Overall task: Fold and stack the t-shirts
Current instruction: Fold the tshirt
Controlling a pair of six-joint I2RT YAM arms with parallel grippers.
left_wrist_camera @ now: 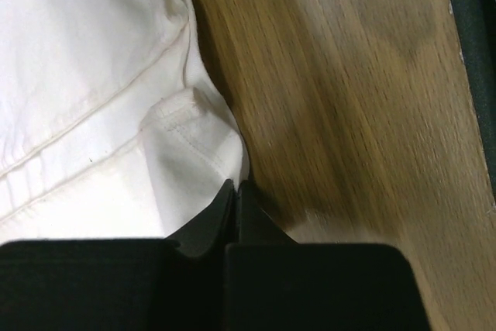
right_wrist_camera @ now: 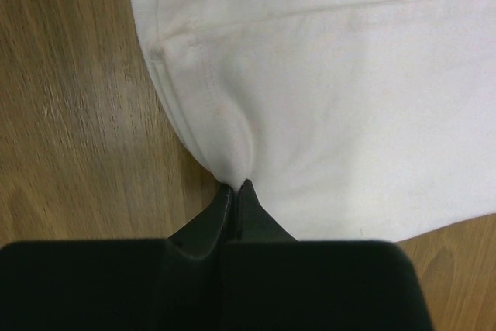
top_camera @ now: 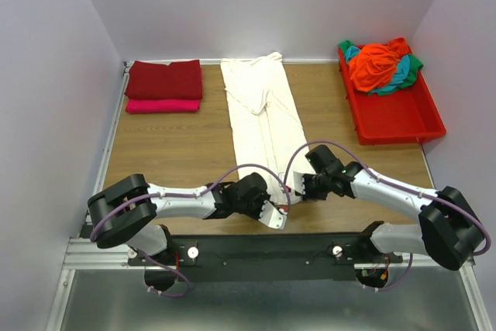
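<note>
A cream-white t-shirt (top_camera: pixel 260 110), folded into a long strip, lies down the middle of the wooden table (top_camera: pixel 170 153). My left gripper (top_camera: pixel 271 201) sits at the strip's near left corner. In the left wrist view it (left_wrist_camera: pixel 235 185) is shut, with the hem of the white cloth (left_wrist_camera: pixel 77 75) pinched at its tips. My right gripper (top_camera: pixel 298 189) is at the near right corner. In the right wrist view it (right_wrist_camera: pixel 235 185) is shut on a gathered fold of the same shirt (right_wrist_camera: pixel 349 98). A folded dark red t-shirt (top_camera: pixel 164 79) lies on a folded pink one (top_camera: pixel 163 105) at the back left.
A red plastic tray (top_camera: pixel 399 122) stands at the back right, holding a heap of orange, teal and green shirts (top_camera: pixel 380 63). Walls close in the table on the left, back and right. A black rail runs along the near edge by the arm bases.
</note>
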